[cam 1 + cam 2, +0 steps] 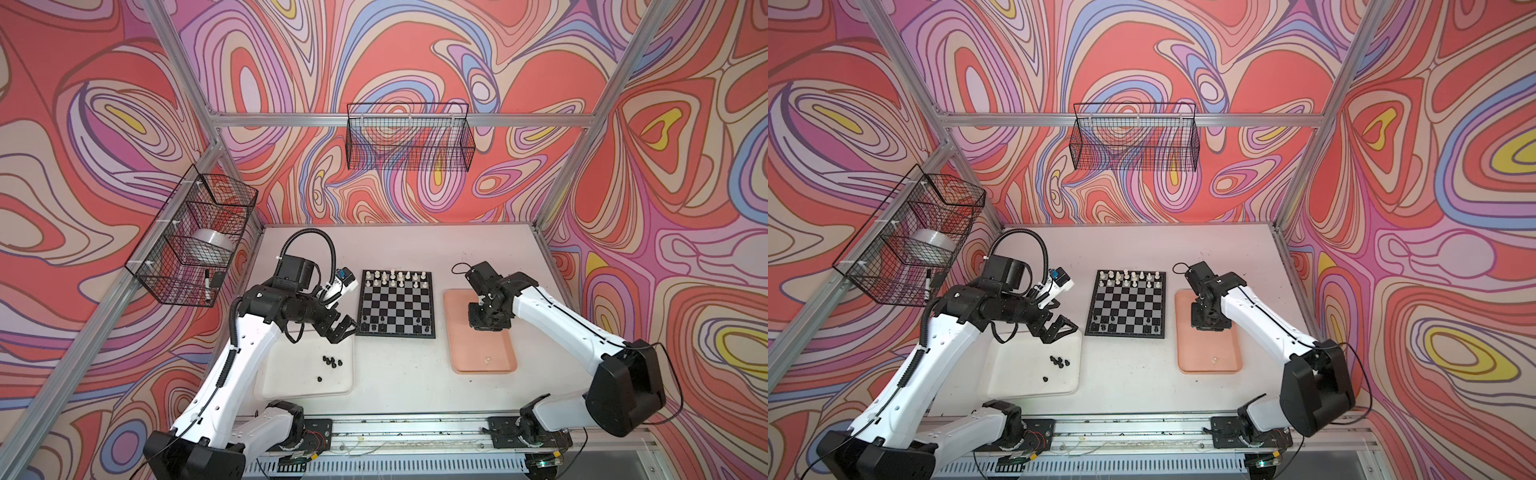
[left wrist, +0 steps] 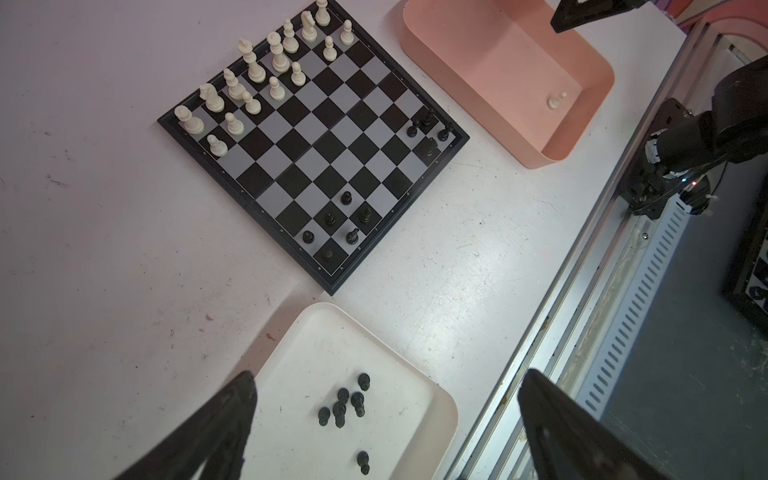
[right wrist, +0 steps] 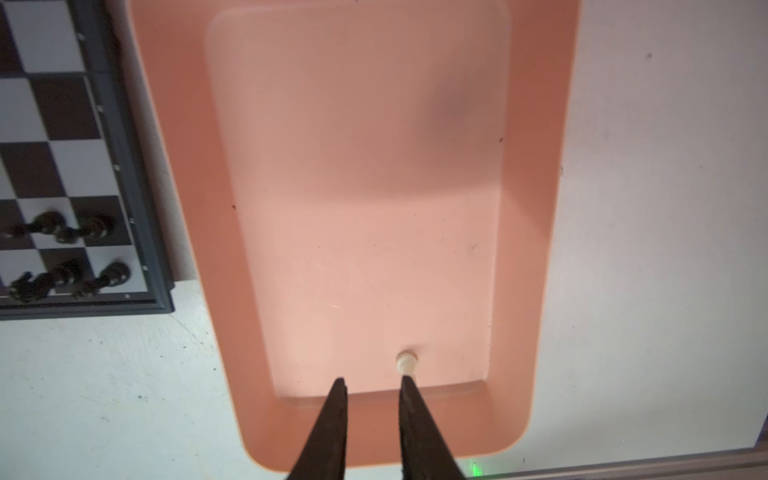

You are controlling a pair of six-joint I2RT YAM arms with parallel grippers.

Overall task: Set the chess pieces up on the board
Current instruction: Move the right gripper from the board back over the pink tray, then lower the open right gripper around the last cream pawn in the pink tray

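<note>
In both top views the left gripper [image 1: 343,326] hangs over the far edge of the white tray [image 1: 291,376], beside a near corner of the board [image 1: 397,305]. Loose black pieces [image 1: 331,361] lie nearer the front of the tabletop [image 1: 395,374].

Left wrist: its jaws gape wide, empty.

Right wrist: the right gripper [image 3: 374,380] is narrow and empty. A white pawn [image 3: 406,360] lies just past one fingertip [image 3: 409,390] in the pink tray [image 3: 536,249].
</note>
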